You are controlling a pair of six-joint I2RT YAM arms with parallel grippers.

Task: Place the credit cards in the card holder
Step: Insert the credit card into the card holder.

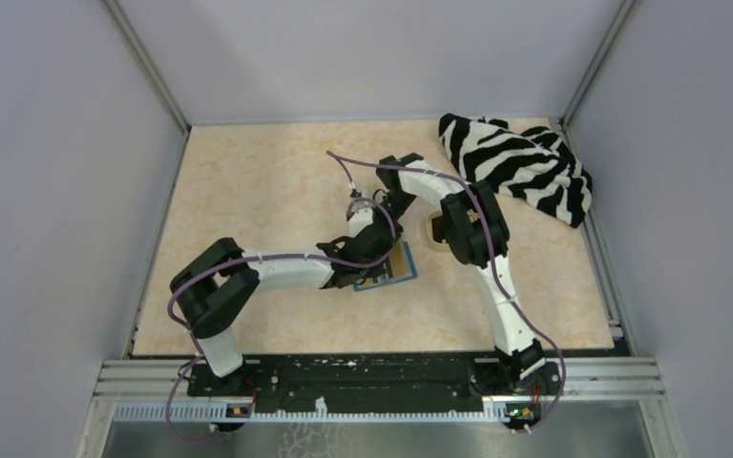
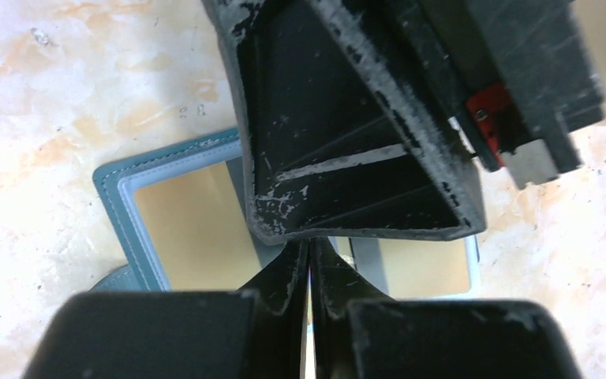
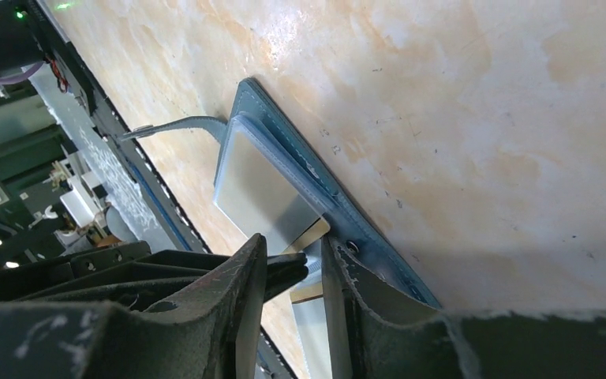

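Over the open card holder (image 2: 118,213), my left gripper (image 2: 310,249), pinched shut, and my right gripper (image 3: 292,245), narrowly parted, crowd together; a collision could shove the holder askew.

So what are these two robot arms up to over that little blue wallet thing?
Both arms are working on the open teal card holder mid-table. The left gripper is pinched nearly shut over it, and the right gripper noses in at its edge with its fingers parted.
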